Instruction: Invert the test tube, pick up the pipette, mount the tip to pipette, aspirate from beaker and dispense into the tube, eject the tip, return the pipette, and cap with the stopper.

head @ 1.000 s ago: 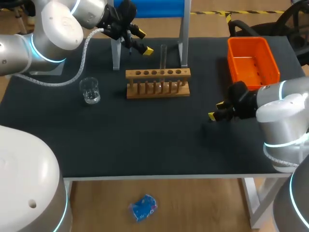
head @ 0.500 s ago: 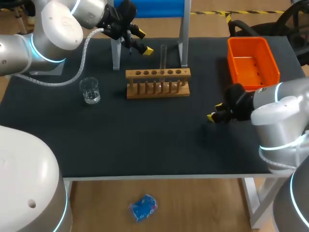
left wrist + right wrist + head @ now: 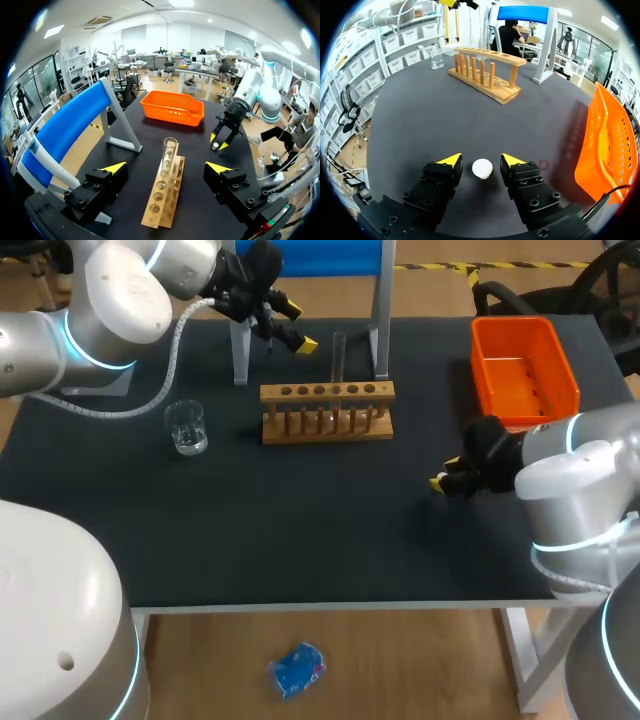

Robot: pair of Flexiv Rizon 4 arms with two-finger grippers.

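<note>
Our right gripper [image 3: 481,160] sits low over the right side of the table, its fingers released and standing apart. The white stopper [image 3: 482,168] lies on the mat between the two yellow tips, with a gap on each side, so nothing is grasped. Just to the far right of this gripper stands the orange basket [image 3: 523,368].

Our left gripper [image 3: 295,328] hangs at the far left, beside the blue-topped stand [image 3: 310,255], with its fingers spread wide and empty. Ahead of it, the test tube [image 3: 169,152] stands upright in the wooden rack [image 3: 327,410], mouth up. The rack sits in the far middle of the table. The glass beaker [image 3: 186,427] stands to the left of the rack, apart from it.

The black table surface [image 3: 300,530] carries all of these.
</note>
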